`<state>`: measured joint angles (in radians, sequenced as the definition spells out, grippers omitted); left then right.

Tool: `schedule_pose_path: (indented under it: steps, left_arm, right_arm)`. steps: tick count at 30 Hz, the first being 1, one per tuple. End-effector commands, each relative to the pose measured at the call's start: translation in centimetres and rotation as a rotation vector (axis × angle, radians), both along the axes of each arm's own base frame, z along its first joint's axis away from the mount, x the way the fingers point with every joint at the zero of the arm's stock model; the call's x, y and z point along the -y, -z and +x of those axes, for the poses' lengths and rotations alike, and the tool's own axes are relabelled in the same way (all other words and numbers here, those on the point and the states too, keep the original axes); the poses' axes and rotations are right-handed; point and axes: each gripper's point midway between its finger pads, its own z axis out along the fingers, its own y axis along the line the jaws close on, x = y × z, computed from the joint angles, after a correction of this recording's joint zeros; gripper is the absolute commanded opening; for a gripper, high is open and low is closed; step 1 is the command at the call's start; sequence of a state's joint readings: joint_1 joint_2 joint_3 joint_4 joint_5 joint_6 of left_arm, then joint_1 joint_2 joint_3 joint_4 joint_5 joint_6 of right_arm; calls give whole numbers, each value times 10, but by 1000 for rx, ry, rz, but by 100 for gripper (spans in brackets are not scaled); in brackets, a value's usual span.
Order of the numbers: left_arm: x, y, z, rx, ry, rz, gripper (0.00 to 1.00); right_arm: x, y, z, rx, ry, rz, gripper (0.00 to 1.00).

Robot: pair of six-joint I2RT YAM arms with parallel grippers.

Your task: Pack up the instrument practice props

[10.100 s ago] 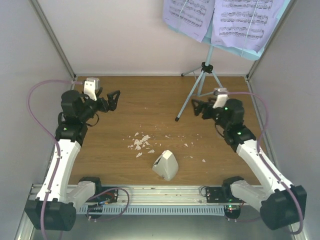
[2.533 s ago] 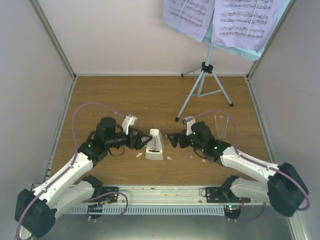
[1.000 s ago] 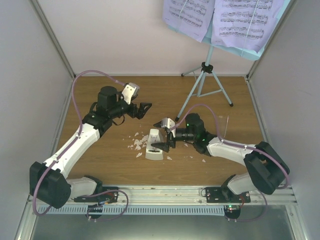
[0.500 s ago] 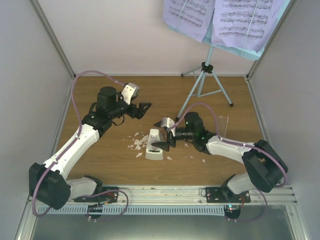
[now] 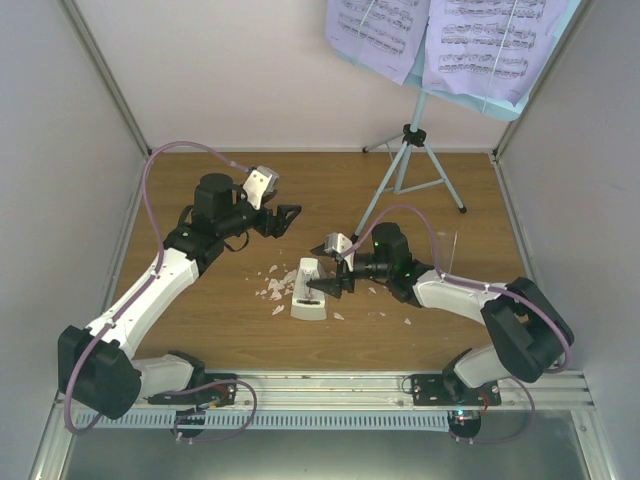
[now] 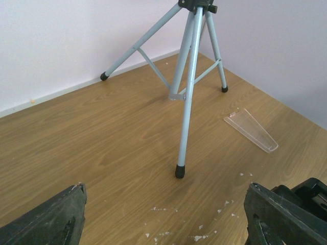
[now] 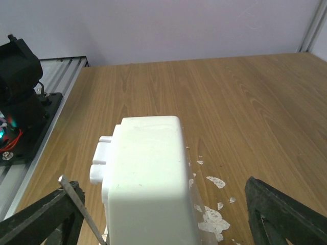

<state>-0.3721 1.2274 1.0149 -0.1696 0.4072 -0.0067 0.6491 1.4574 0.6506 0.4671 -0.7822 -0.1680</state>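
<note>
The light-blue music stand (image 5: pixel 413 133) stands at the far right of the table (image 5: pixel 220 320) with its lavender sheet-music pages (image 5: pixel 485 40) on the desk, and we judge both not yet packed. The step in hand looks like the white metronome (image 5: pixel 305 302), upright mid-table. Our right gripper (image 5: pixel 322 270) straddles it, jaws wide with gaps either side, and must next move its pendulum rod with a finger. Our left gripper (image 5: pixel 291 219) hangs wide and empty, facing the tripod. A clear plastic wedge (image 6: pixel 251 130) and white crumbs (image 5: pixel 274 287) lie nearby, and neither blocks the move.
</note>
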Motion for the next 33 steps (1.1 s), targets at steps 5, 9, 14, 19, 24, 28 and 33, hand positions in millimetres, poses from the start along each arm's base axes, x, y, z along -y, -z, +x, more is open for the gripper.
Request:
schedule_pose_path:
  steps: [5, 9, 14, 19, 24, 28, 33]
  left_arm:
    - [1, -8, -1, 43, 14, -8, 82]
    - [1, -8, -1, 43, 16, -9, 82]
    - [2, -8, -1, 40, 18, -8, 82]
    - [2, -6, -1, 34, 19, -9, 82]
    - [2, -5, -1, 31, 21, -9, 82]
    - [3, -5, -1, 31, 24, -10, 81]
    - [4, -5, -1, 30, 27, -12, 81]
  right_arm:
    - [5, 6, 2, 1, 4, 5, 78]
    - [6, 6, 3, 1, 5, 9, 74]
    - [6, 6, 5, -3, 9, 9, 72]
    - [6, 7, 7, -6, 13, 7, 70]
    - [5, 9, 10, -13, 16, 4, 70]
    - [4, 9, 12, -16, 19, 5, 69]
    - [2, 10, 14, -25, 22, -1, 69]
